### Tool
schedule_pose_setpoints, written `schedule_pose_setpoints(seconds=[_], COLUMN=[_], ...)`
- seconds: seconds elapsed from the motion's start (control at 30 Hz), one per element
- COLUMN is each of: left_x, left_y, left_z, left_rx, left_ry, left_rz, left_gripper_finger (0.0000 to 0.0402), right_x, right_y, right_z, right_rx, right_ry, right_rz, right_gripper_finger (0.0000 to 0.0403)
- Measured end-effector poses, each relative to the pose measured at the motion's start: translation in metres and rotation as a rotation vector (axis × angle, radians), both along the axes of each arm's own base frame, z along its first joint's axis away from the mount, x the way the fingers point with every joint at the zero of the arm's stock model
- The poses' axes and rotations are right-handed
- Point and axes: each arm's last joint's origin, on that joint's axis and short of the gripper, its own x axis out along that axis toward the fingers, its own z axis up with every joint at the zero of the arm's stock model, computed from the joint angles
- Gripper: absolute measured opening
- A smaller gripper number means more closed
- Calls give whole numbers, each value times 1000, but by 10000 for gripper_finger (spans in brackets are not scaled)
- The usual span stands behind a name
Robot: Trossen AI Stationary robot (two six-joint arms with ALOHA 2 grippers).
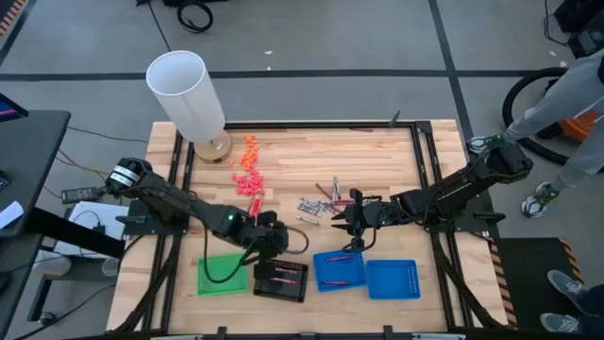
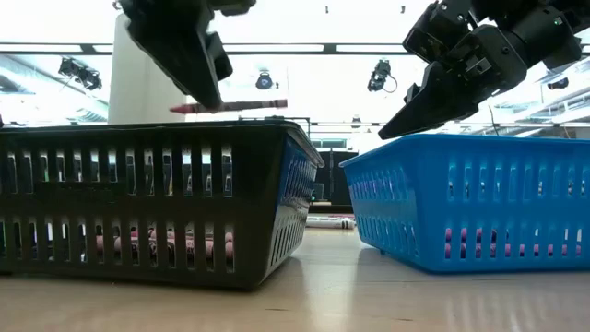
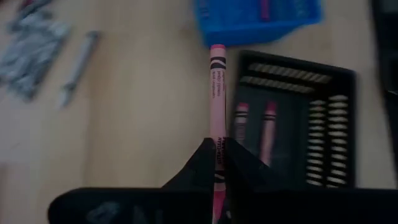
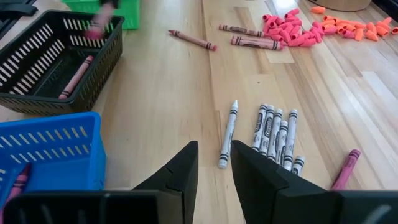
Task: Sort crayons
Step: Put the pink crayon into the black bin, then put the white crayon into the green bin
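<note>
On a pale wooden surface, a tall white cylinder stands at the far left corner, with two dark arms reaching in from either side.

Four baskets line the near edge: a green basket, a black basket and two blue baskets, one beside the other. In the left wrist view, two pinkish-red crayons lie inside the black basket; a pinkish crayon rests in the nearer blue basket.

The left pincer hangs just above the far edge of the black basket, closed on a red-pink crayon that sticks straight out past its fingertips, level over the basket in the low view.

The right pincer hovers over the surface just beyond the blue baskets, its fingers slightly apart and holding nothing. Directly ahead of its tips lies a single silver-grey crayon, and beside that a tight row of silver-grey crayons, all flat on the wood and untouched. A pink crayon lies off to one side of the row.

Farther off, several maroon crayons rest loose near a scatter of chunky pink and orange pieces.

A person's legs and shoes show at the right of the frame.
</note>
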Motion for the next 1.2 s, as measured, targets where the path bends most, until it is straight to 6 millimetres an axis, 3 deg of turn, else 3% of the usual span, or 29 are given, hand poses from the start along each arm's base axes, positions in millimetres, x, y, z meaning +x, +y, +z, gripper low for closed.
schedule_pose_setpoints(seconds=[0.17,0.53,0.9,1.2], left_x=[0,6,11,32], left_y=[-19,-40,-39,-7], left_z=[-6,-48,-39,-32], left_rx=[4,-10,-22,192], left_ry=[-28,92,67,-75], left_rz=[-80,-53,-53,38], left_gripper_finger=[22,51,124,126], right_x=[0,0,1,1], right_y=[0,0,0,0], right_z=[0,0,1,1], right_rx=[0,2,3,4], right_ry=[-4,-4,-10,-11], right_rz=[0,-1,-1,-1], right_gripper_finger=[105,105,105,105])
